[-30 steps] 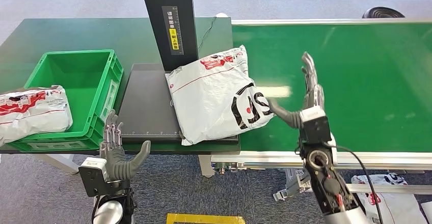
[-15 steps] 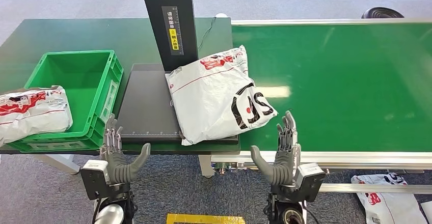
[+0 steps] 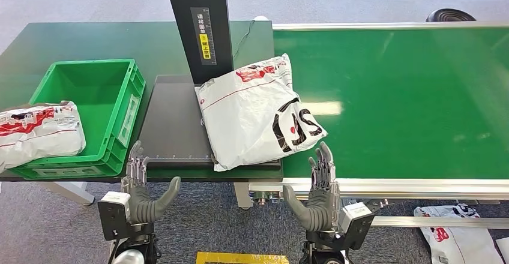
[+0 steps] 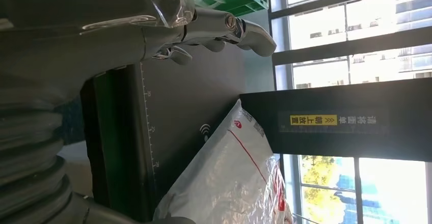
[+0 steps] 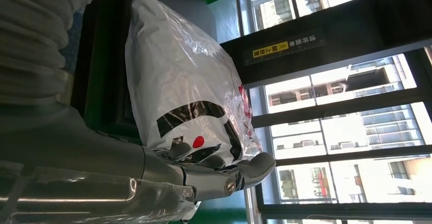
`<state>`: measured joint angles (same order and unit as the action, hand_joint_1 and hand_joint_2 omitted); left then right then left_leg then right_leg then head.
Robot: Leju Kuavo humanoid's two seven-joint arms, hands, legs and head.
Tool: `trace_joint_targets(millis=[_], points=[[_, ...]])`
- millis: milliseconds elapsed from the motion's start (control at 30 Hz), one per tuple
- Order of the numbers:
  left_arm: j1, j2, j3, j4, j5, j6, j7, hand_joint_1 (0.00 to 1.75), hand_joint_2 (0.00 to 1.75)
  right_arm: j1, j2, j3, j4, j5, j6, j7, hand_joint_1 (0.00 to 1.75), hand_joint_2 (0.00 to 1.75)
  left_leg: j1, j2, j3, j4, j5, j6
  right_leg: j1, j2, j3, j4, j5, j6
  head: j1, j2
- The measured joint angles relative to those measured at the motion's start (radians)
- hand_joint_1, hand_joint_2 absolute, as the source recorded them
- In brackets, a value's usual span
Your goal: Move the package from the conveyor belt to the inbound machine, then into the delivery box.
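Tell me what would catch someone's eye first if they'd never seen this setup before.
Most striking is the white package with red and black print, lying half on the dark scanner platform beside the black post, its corner poking onto the green conveyor belt. Next, the robot's left hand and right hand, both open and raised at the table's near edge. At far left, a green crate with another package resting on its rim.

A: Head view status?
B: Evenly lit, sharp; one pale glare patch on the belt (image 3: 420, 96).
A: Wrist views?
B: Windows (image 4: 356, 25) overexposed; near hand surfaces soft, dim. Package (image 5: 188, 96) film shows specular highlights.
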<state>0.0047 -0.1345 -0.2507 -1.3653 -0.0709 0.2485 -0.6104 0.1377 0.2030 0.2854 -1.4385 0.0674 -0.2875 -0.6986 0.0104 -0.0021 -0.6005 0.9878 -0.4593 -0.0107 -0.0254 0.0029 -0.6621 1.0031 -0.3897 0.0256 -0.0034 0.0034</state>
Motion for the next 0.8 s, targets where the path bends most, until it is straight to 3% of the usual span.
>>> trace_joint_targets(millis=[167,267,567,800], points=[[-0.039,0.069,0.008,0.002,-0.099,-0.017,0.026,0.00,1.75,0.000,0.000,0.001,0.000,-0.005,0.008,0.000,0.00,1.75,0.000,0.000,0.001,0.000,0.000,0.000,0.000,0.000,0.000,0.000,0.000,0.000,0.000,0.000],[-0.115,0.129,0.009,0.035,-0.191,-0.038,0.062,0.00,1.75,0.000,0.000,0.001,0.000,-0.008,0.010,-0.001,0.00,1.75,0.000,0.000,0.001,0.000,0.002,0.000,0.000,0.000,0.000,0.000,0.000,-0.001,0.000,0.000],[-0.493,0.270,-0.037,0.312,-0.346,-0.152,0.129,0.00,1.75,0.001,0.000,0.003,-0.014,-0.025,0.013,-0.001,0.00,1.75,0.000,-0.001,0.001,0.000,0.005,0.000,0.000,0.000,0.000,0.000,0.004,-0.002,0.000,0.000],[-0.775,0.325,-0.142,0.542,-0.426,-0.275,0.159,0.00,1.75,0.001,0.001,0.003,-0.021,-0.036,0.030,-0.001,0.00,1.75,0.000,0.002,0.000,0.001,0.006,-0.001,0.001,0.001,-0.002,0.001,0.005,-0.002,0.000,0.000]])
